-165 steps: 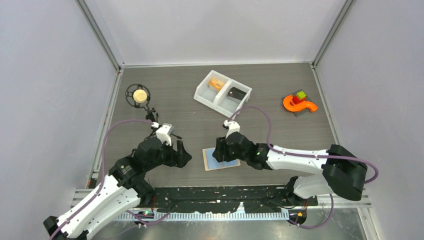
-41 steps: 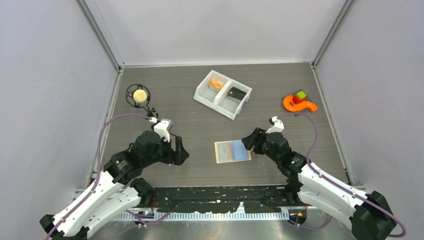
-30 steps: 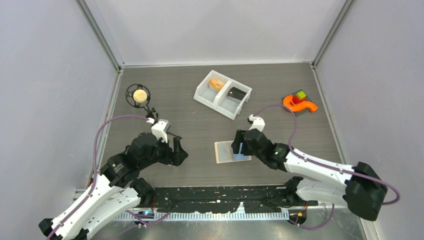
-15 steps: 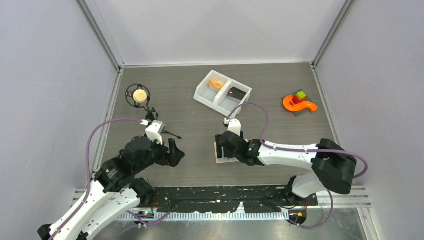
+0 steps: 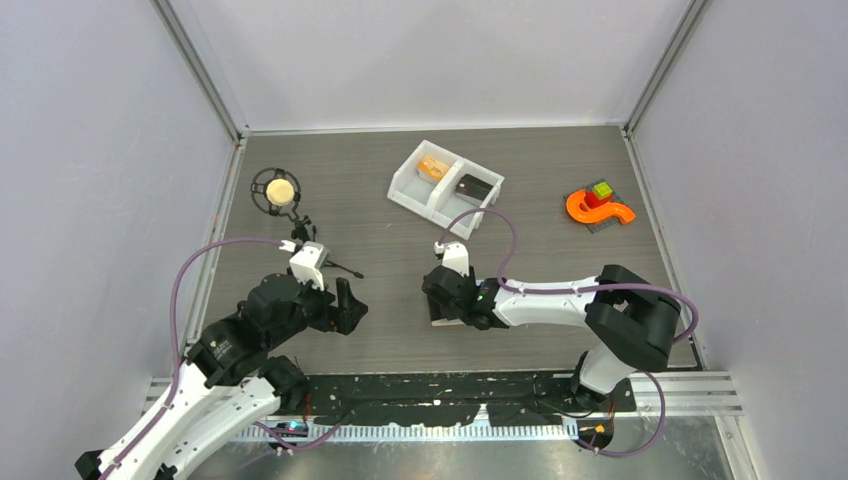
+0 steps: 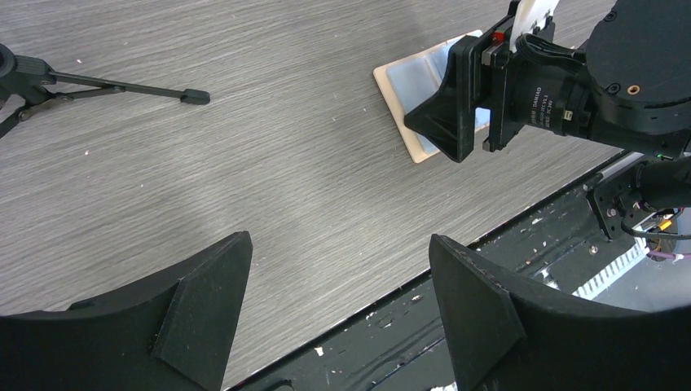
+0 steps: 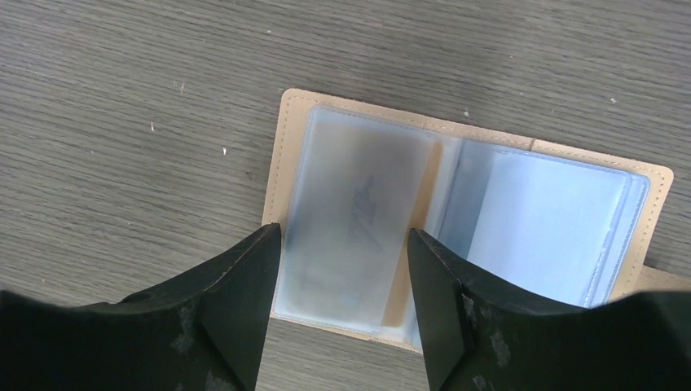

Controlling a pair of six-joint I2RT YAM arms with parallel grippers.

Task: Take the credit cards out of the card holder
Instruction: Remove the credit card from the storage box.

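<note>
While card holder [image 7: 456,212] lies open on surface [image 7: 122,122], right hand [image 7: 342,236] straddles its sleeve [image 7: 326,138], spread, empty; left hand [image 6: 338,240] wide at 9 o'clock. Sleeved card [image 7: 358,220] likely light, stiff, slick; pinch at sleeve mouth.

The card holder [image 7: 521,204] lies opened flat on the table [image 5: 540,270], low and centre in the overhead view. A card [image 7: 358,204] sits in its left sleeve, between the fingers of the right gripper [image 7: 342,232] in the wrist view. The left gripper [image 6: 338,261] stands well apart to the left. Behind, at upper centre, a two-compartment bin [image 5: 403,188] holds one object [image 5: 432,168] in its left compartment and another [image 5: 473,187] in its right. A stand [image 5: 275,190] occupies the upper left and a toy [image 5: 598,207] the right.
</note>
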